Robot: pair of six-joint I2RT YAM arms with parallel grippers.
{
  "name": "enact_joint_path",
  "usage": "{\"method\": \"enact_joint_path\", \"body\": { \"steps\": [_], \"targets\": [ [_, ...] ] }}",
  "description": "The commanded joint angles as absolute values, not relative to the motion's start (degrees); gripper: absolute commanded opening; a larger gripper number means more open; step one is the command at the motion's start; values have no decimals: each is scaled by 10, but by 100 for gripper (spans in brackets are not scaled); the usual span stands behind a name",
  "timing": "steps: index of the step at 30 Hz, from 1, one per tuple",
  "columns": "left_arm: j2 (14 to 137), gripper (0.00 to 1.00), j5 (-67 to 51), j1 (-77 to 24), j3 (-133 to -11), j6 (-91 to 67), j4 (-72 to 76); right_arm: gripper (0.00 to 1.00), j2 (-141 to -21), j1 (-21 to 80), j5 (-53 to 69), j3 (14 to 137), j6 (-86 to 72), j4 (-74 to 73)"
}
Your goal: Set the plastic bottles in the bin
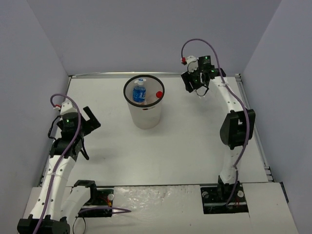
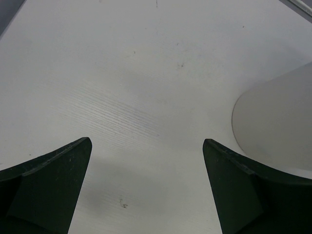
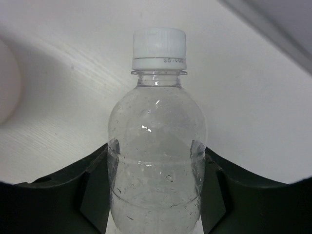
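Right of the bin point(image 1: 145, 117), right gripper point(image 3: 155, 155) clamps plain clear bottle point(image 3: 156, 109); left gripper point(image 2: 146, 142) spread wide, empty.

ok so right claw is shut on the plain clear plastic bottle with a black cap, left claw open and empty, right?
Not quite. The right wrist view shows a white cap, not a black one, on the plain clear plastic bottle that the right claw is shut on. The left claw is open and empty, as you said.

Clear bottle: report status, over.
Right gripper shut on clear bottle, held right of bin. Left gripper open, empty. Nothing between bottle and bin.
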State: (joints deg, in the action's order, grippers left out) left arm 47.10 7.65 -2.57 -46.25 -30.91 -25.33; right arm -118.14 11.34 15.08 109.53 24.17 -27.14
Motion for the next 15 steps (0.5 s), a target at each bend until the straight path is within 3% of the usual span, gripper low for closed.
{"method": "enact_joint_path", "body": {
  "steps": [1,7,15],
  "targets": [
    [460,97,50,-24,-468,-319,-220,40,-1017,168,101,1149,121,-156],
    [459,97,43,-24,-468,-322,-221,42,-958,301,-67,1131,25,54],
    [455,97,44,-24,-469,-325,-228,43,-997,347,37,1087,-116,306]
  ]
}}
